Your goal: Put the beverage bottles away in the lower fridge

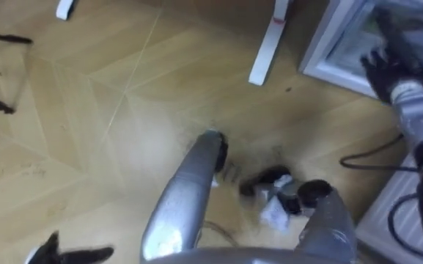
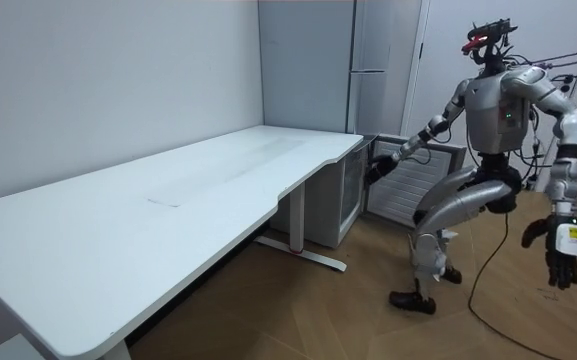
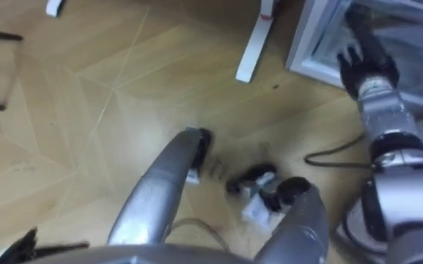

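Far right, my right hand [image 3: 361, 62] lies with straight fingers in front of the clear drawer in the open lower fridge. My left hand [image 2: 560, 250] hangs loose. Neither holds a drink. The door already stands wide open and needs no pulling.

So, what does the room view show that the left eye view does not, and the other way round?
The room view adds the white tabletop and the tall grey cabinet behind. The left eye view adds a close look at the clear drawer inside the fridge. Both show the right hand at the low fridge, the left hand hanging, and the table's foot.
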